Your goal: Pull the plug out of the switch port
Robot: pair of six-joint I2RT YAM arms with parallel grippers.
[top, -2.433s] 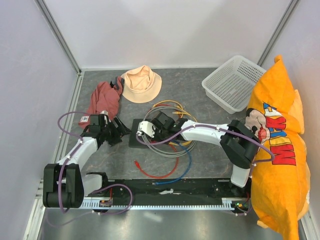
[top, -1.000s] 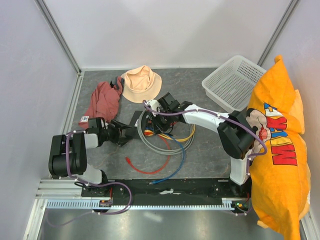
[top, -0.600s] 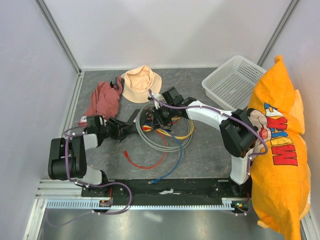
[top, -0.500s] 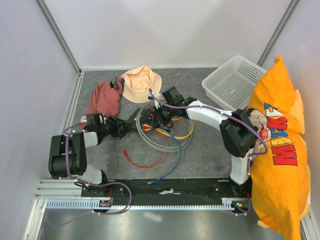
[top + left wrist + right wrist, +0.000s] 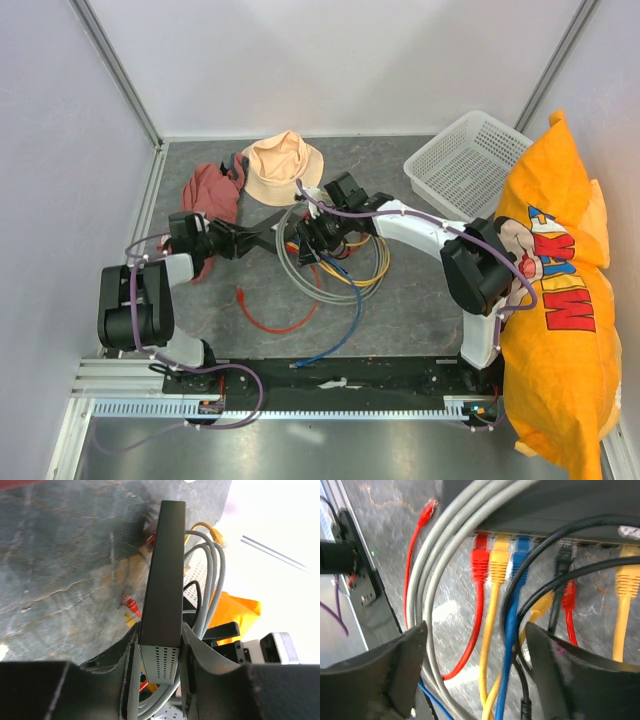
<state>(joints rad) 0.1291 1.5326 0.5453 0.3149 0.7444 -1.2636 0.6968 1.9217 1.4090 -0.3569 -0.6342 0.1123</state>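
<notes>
Where the two arms are bolted at the near edge of the counter (image 5: 420, 300), one loose red cable (image 5: 426, 512) trails on the near side of the switch (image 5: 165, 570), its free plug lying on the stone surface. One switch is in view: a thin, flat, matte black box with a perforated grey end wall. It is held roughly flat between the fingers of the left tool (image 5: 160, 637), which is clenched on its two broad faces at the vented end. Its long axis runs away from that tool toward the right tool (image 5: 476, 630), roughly left to right in the top view. Five plugs (image 5: 499, 562) sit side by side in its port row: red, yellow, blue, black and a second yellow, their cables leaving toward the right tool. That tool is released, its two fingers spread wide around the cables without pinching any. Beyond the switch lie one peach hat (image 5: 283, 168) and one red cloth (image 5: 210, 195); farther off to the switch's right sits one white basket (image 5: 455, 170).
</notes>
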